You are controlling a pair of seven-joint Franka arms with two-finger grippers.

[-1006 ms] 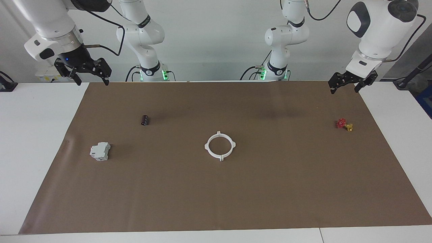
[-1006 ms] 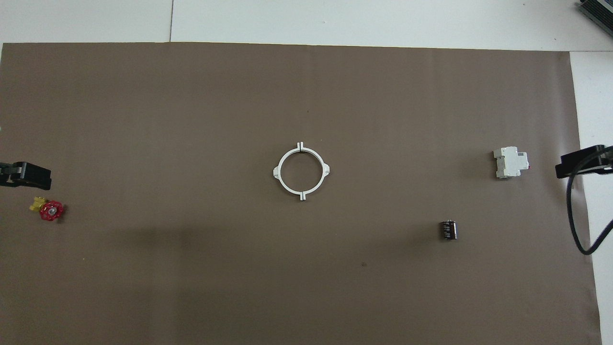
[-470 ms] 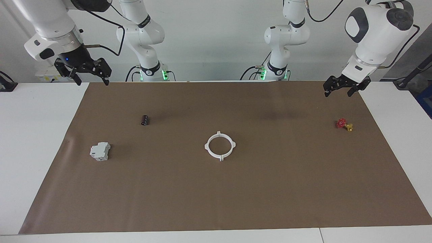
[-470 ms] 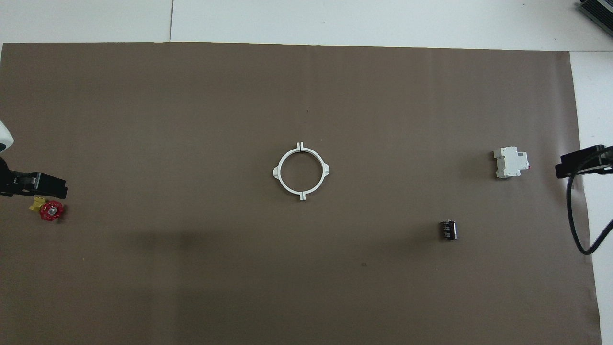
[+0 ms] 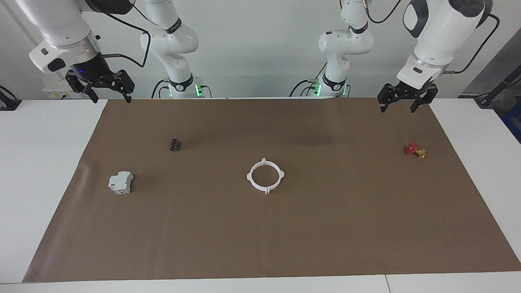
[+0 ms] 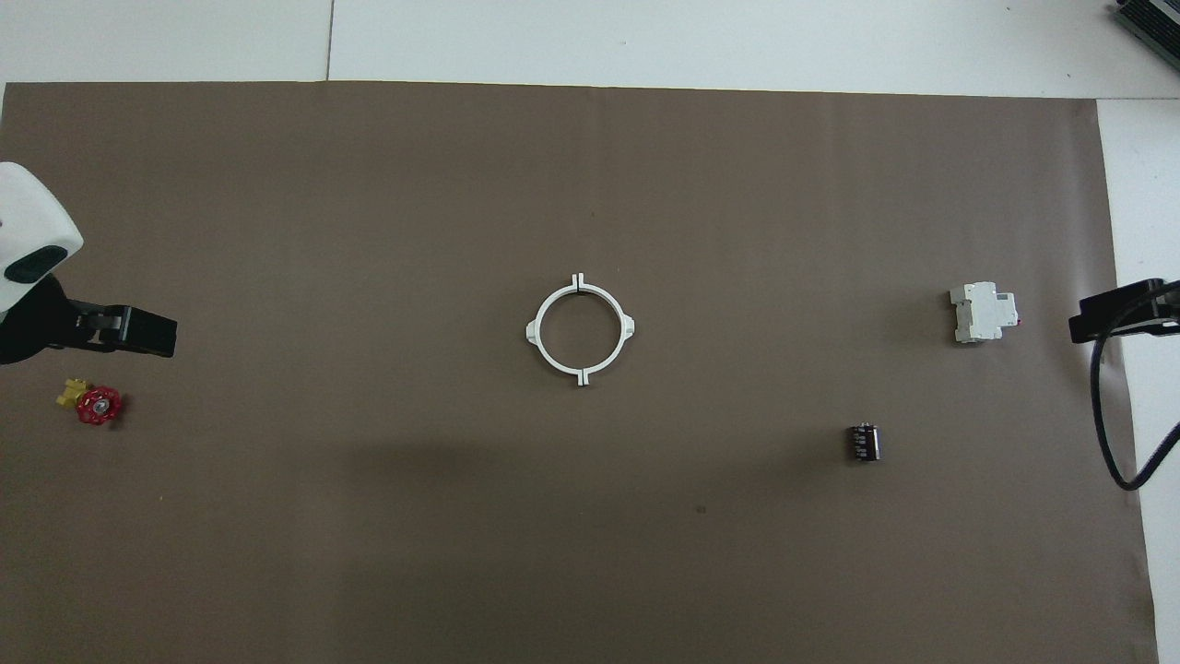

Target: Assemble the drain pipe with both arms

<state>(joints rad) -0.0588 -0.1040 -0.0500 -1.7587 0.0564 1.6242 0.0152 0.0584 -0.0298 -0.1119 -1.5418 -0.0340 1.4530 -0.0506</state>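
The drain pipe [image 5: 249, 179] lies flat in the middle of the brown mat, its two white half-rings set together as one ring [image 6: 627, 326] with small tabs at the seams. My left gripper [image 5: 398, 108] hangs open and empty in the air over the mat at the left arm's end, close to the valve; in the overhead view the left gripper [image 6: 138, 333] shows at the picture's edge. My right gripper [image 5: 112, 99] hangs open and empty over the mat's edge at the right arm's end, where the arm waits. Neither gripper touches the ring.
A grey-white boxy block [image 5: 120, 182] and a small dark cylinder [image 5: 175, 144] lie toward the right arm's end. A red-and-yellow valve [image 5: 415, 150] lies toward the left arm's end. The brown mat [image 5: 260, 244] covers most of the white table.
My left arm has swung in from the table's end over the mat, toward the middle. The right arm and the ring have not moved.
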